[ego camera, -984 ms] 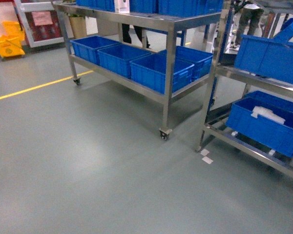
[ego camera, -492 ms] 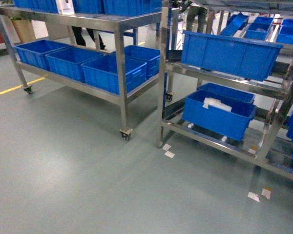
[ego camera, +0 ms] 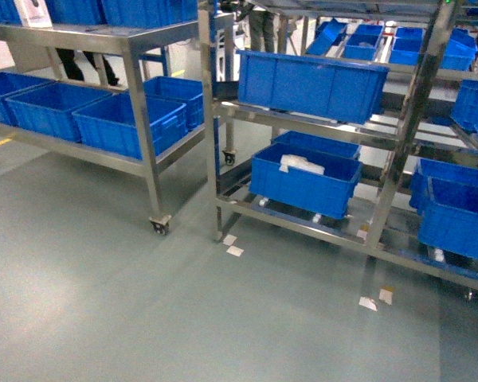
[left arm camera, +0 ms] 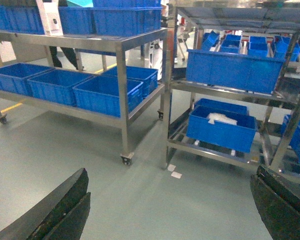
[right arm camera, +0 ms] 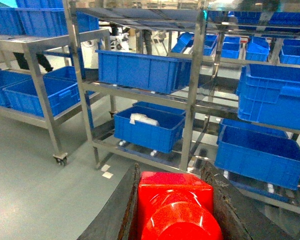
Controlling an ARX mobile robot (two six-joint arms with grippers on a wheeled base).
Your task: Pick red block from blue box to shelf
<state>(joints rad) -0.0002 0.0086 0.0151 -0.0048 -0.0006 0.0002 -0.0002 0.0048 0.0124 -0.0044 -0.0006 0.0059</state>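
Note:
The red block (right arm camera: 175, 205), glossy with a round stud, fills the bottom of the right wrist view, and my right gripper (right arm camera: 171, 169) is shut on it, one dark finger against each side. The shelf (ego camera: 410, 111), a tall stainless steel rack, stands ahead across the green floor, seen also as the shelf (right arm camera: 192, 100) and the shelf (left arm camera: 170, 100). My left gripper (left arm camera: 171, 170) hangs open over bare floor with nothing between its fingers. Blue boxes show plainly on the rack and the cart. Neither gripper appears in the head view.
A wheeled steel cart (ego camera: 143, 135) with dark blue crates (ego camera: 119, 127) stands left of the rack. More crates (ego camera: 311, 79) sit on the rack's tiers, one holding a white bag (ego camera: 301, 165). Paper tags (ego camera: 234, 251) lie on the floor. A person's legs (ego camera: 64, 64) show behind the cart.
The head view has swung right: the cart slid to the left of the picture and the steel rack with its crates came to the middle.

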